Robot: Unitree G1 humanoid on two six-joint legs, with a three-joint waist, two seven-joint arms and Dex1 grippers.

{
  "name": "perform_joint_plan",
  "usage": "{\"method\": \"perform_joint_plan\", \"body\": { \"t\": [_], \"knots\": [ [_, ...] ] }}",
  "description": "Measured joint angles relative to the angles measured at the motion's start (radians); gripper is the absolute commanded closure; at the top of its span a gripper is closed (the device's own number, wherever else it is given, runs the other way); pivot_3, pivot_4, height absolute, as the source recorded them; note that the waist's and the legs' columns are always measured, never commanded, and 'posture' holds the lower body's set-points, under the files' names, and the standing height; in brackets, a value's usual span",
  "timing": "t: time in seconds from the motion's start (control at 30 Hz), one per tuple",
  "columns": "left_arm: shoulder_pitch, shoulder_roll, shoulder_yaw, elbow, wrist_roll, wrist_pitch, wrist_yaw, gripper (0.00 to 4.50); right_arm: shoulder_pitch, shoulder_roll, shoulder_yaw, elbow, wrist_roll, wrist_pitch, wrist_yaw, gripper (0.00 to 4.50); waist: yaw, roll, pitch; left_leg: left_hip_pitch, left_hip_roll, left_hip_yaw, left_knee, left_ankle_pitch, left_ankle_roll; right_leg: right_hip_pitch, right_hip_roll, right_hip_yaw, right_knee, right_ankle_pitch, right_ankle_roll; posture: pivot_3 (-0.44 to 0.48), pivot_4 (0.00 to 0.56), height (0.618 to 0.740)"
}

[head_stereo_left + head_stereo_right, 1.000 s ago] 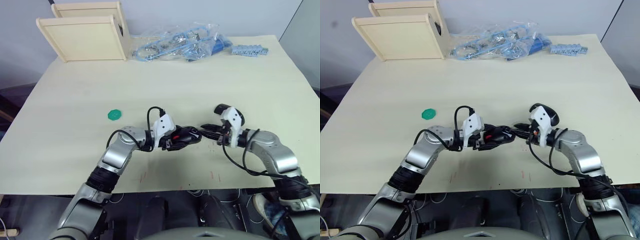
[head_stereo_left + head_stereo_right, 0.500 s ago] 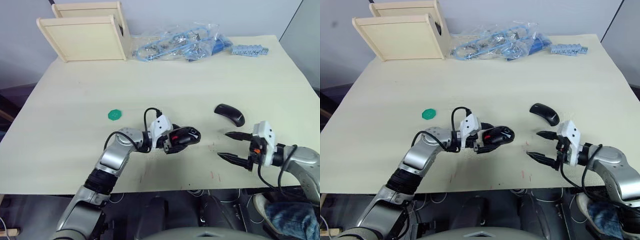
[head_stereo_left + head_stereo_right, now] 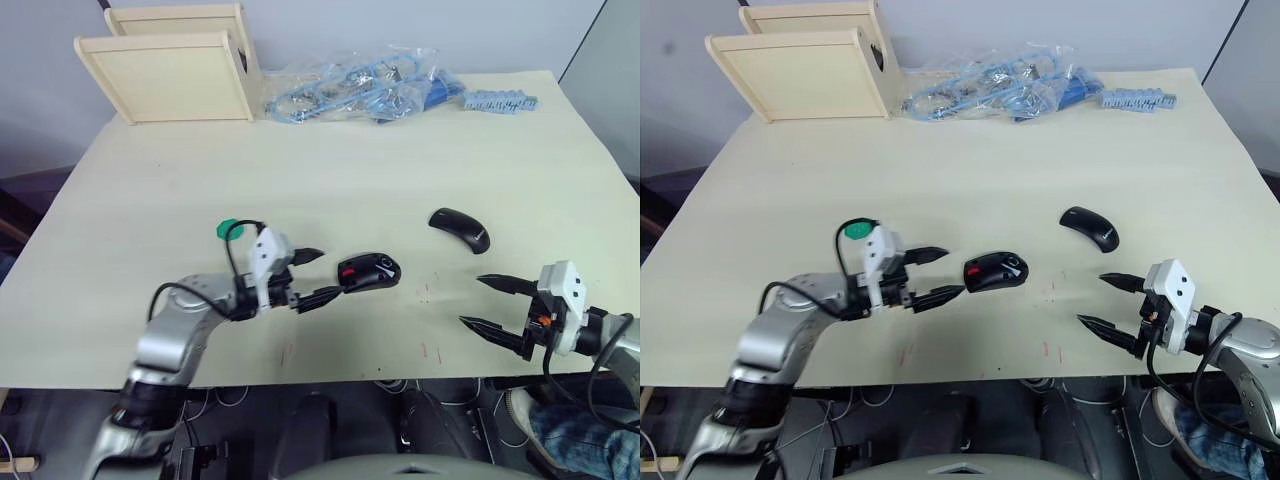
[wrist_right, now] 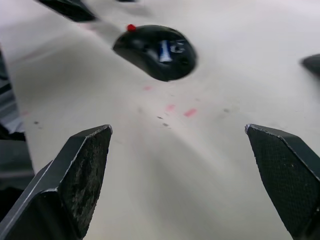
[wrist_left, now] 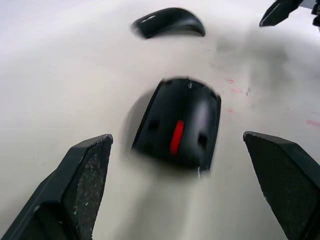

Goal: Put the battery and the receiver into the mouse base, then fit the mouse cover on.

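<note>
The mouse base, black with a red patch, lies on the table near the middle front. A small blue and white battery shows in its recess. My left gripper is open just left of the base, its fingertips not touching it. The mouse cover, a plain black shell, rests on the table to the right and a little farther back. My right gripper is open near the front edge, well right of the base and in front of the cover. The receiver is out of view.
A green disc lies just behind my left wrist. At the back stand a wooden box, a clear bag of blue cables and a blue part. Small red marks dot the table by the base.
Both grippers were at the mouse base a second ago. The left has let go of it and drawn back left. The right has pulled away to the right front.
</note>
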Motion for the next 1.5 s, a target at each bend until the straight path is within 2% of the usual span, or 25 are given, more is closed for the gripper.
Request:
{"method": "perform_joint_plan", "body": {
  "t": [0.13, 0.33, 0.4, 0.57, 0.73, 0.93, 1.03, 1.13, 1.3, 1.5],
  "knots": [
    [0.07, 0.02, 0.039, -0.05, -0.043, 0.012, -0.001, 0.04, -0.025, 0.001, -0.007, 0.022, 0.002, -0.006, -0.007, 0.0, 0.007, 0.0, 0.0, -0.001, -0.001, 0.001, 0.0, 0.0, 0.0, 0.0, 0.0, -0.001, -0.001, 0.0, 0.0, 0.0, 0.15, 0.74],
    [0.219, 0.07, 0.206, -0.111, -0.14, 0.013, -0.017, 0.04, -0.034, -0.015, -0.051, 0.101, 0.004, -0.025, 0.003, 0.0, 0.004, 0.0, 0.001, 0.0, 0.0, 0.002, 0.0, 0.0, 0.0, 0.0, 0.0, 0.0, -0.001, 0.0, 0.0, 0.0, 0.15, 0.74],
    [0.24, 0.069, 0.212, -0.135, -0.154, 0.014, -0.012, 0.04, -0.047, -0.02, -0.056, 0.145, 0.003, -0.034, 0.011, 0.0, 0.004, 0.0, 0.001, 0.0, 0.0, 0.003, 0.0, 0.0, 0.0, 0.0, 0.0, 0.0, -0.001, 0.0, 0.0, 0.0, 0.15, 0.74],
    [0.33, 0.075, 0.282, -0.186, -0.213, 0.013, -0.019, 0.04, -0.11, -0.043, -0.069, 0.212, 0.007, -0.033, 0.014, 0.0, 0.0, 0.0, 0.001, 0.0, 0.001, 0.004, -0.001, 0.0, 0.0, 0.0, 0.001, 0.001, -0.001, 0.0, -0.001, 0.0, 0.15, 0.74],
    [0.415, 0.075, 0.344, -0.227, -0.274, -0.002, -0.046, 0.04, -0.234, -0.062, -0.062, 0.28, 0.009, 0.027, -0.007, 0.0, -0.001, 0.0, 0.001, 0.0, 0.002, 0.007, 0.0, 0.0, 0.0, 0.0, 0.001, 0.002, -0.001, 0.0, -0.001, 0.0, 0.15, 0.74],
    [0.419, 0.064, 0.368, -0.234, -0.307, -0.018, -0.037, 0.04, -0.355, -0.073, -0.024, 0.333, -0.004, 0.093, -0.031, 0.0, 0.004, 0.0, 0.001, 0.0, 0.001, 0.007, 0.0, 0.0, 0.0, 0.0, 0.001, 0.001, -0.002, 0.0, -0.001, 0.0, 0.15, 0.74],
    [0.406, -0.022, 0.375, -0.231, -0.336, -0.094, -0.045, 0.04, -0.44, -0.082, 0.045, 0.399, -0.041, 0.136, -0.036, 0.0, 0.003, -0.001, 0.002, 0.0, 0.001, 0.008, 0.0, 0.0, 0.0, 0.0, 0.0, 0.002, -0.002, 0.0, 0.0, 0.0, 0.15, 0.74],
    [0.418, -0.005, 0.377, -0.231, -0.336, -0.109, -0.075, 0.04, -0.464, -0.088, 0.059, 0.42, -0.057, 0.14, -0.04, 0.0, 0.002, -0.001, 0.002, 0.0, 0.001, 0.008, 0.0, 0.0, 0.0, 0.0, 0.001, 0.002, -0.001, 0.0, -0.001, 0.0, 0.15, 0.74],
    [0.439, 0.038, 0.381, -0.225, -0.407, -0.105, -0.174, 0.04, -0.594, -0.073, 0.128, 0.507, -0.09, 0.199, -0.057, 0.0, -0.002, -0.001, 0.002, 0.001, 0.001, 0.009, 0.0, 0.0, 0.0, 0.0, 0.001, 0.003, -0.002, 0.0, -0.001, 0.0, 0.15, 0.74],
    [0.447, 0.038, 0.373, -0.226, -0.411, -0.106, -0.178, 0.04, -0.674, -0.031, 0.19, 0.649, -0.141, 0.171, -0.029, 0.0, 0.004, -0.001, 0.002, 0.0, 0.001, 0.008, 0.0, 0.0, 0.0, 0.0, 0.0, 0.002, -0.002, 0.0, 0.0, 0.0, 0.15, 0.74]
  ]
}}
